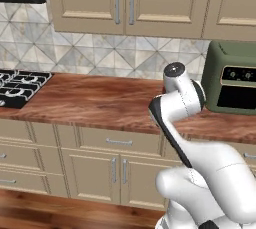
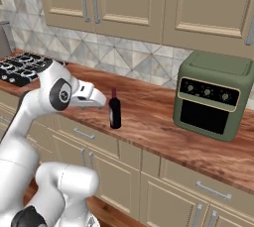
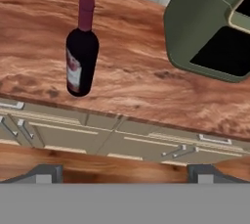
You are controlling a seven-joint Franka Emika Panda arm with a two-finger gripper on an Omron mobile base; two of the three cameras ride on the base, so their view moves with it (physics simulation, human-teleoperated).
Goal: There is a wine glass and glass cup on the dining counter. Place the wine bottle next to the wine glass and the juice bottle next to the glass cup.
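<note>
I see the wine bottle point(image 2: 114, 108) upright on the wall counter point(image 2: 158, 122) — left of the green oven point(image 2: 214, 94) — my gripper's point(image 3: 124, 171) jaws spread wide, holding nothing.

Glossy dark glass wine bottle point(image 3: 81, 52) on polished wood-grain counter point(image 3: 136, 76); matt green oven point(image 3: 205, 32), metal handles
</note>
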